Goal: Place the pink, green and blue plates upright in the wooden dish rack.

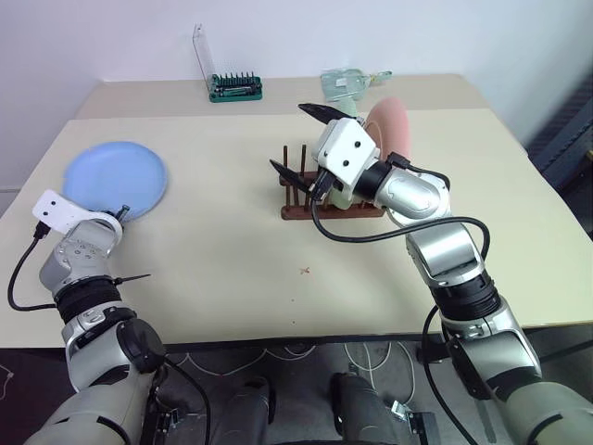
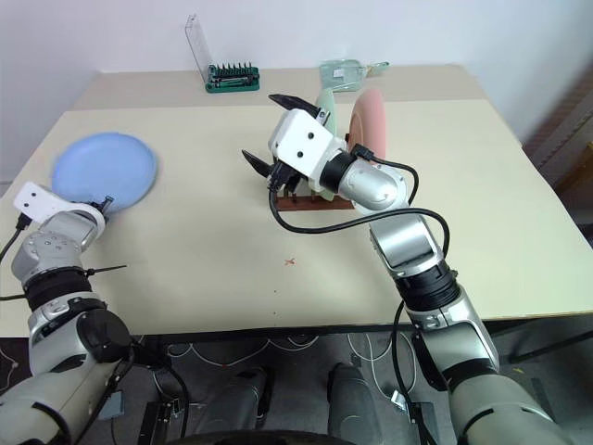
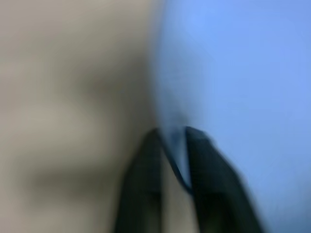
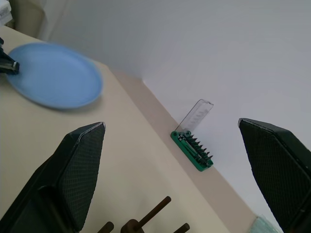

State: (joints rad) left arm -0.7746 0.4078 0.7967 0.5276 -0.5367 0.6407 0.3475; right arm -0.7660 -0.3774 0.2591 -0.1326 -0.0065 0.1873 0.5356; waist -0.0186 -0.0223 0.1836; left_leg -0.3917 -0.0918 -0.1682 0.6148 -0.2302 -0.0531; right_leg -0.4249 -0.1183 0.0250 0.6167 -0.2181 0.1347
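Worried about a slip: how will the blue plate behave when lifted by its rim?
The blue plate looks rigid, so it should lift whole. Held at one edge by the left claw, it may sag or pivot. Its smooth matte surface could slide.

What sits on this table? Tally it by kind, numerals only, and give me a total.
Plates: 3 (blue plate, pink plate, green plate)
Wooden dish rack: 1
Green tool holder: 1
Clear item at the far edge, kind unclear: 1
Total: 6
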